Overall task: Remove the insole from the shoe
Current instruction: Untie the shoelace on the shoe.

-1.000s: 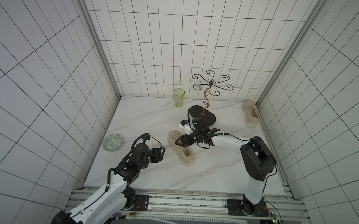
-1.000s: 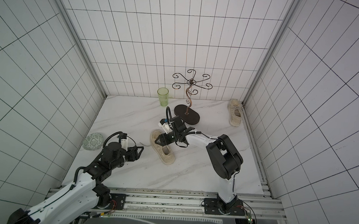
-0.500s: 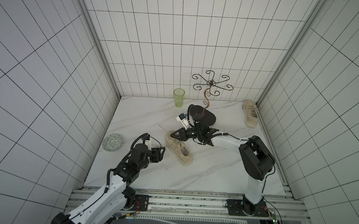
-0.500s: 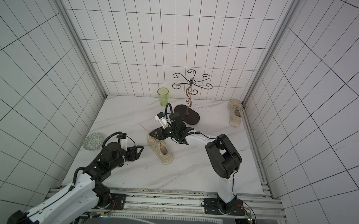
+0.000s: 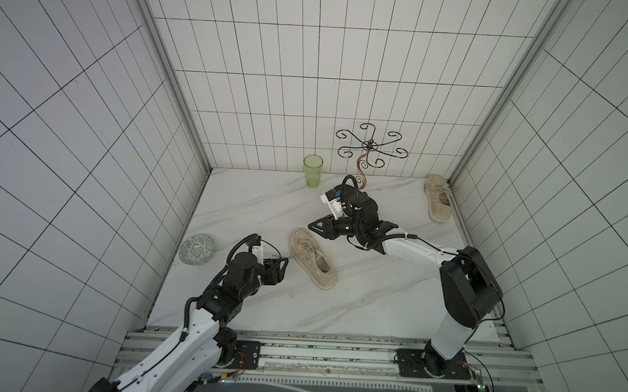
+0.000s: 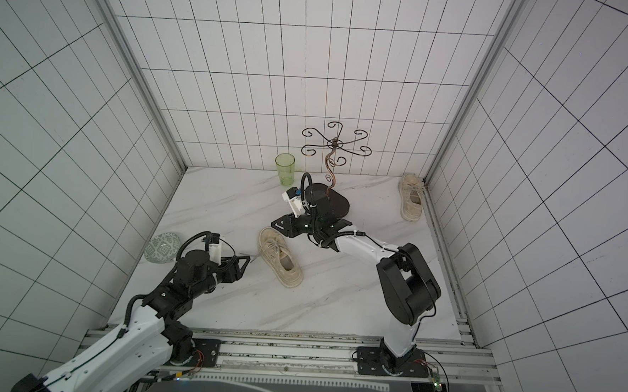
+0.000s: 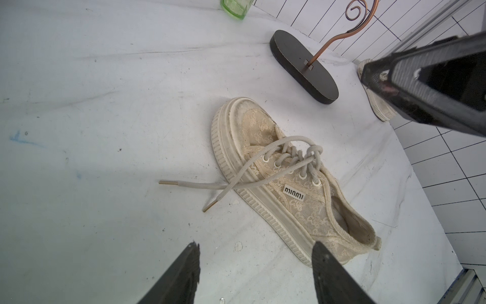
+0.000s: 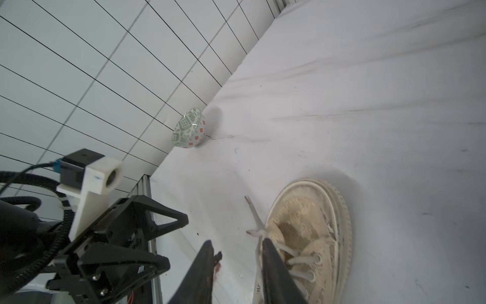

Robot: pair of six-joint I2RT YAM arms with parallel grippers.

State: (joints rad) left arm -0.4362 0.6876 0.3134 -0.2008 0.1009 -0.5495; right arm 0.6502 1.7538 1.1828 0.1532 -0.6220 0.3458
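The beige shoe (image 7: 265, 158) bears a side label (image 7: 294, 192) reading "miumiu".

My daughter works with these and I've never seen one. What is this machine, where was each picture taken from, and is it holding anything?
It is two robot arms, each ending in a two-fingered gripper. Two pictures look down from overhead; the others come from cameras on the wrists. On the marble table are a beige shoe, a second shoe in the far corner, a green cup, a patterned bowl and a hook stand. The left gripper and right gripper are open, holding nothing.
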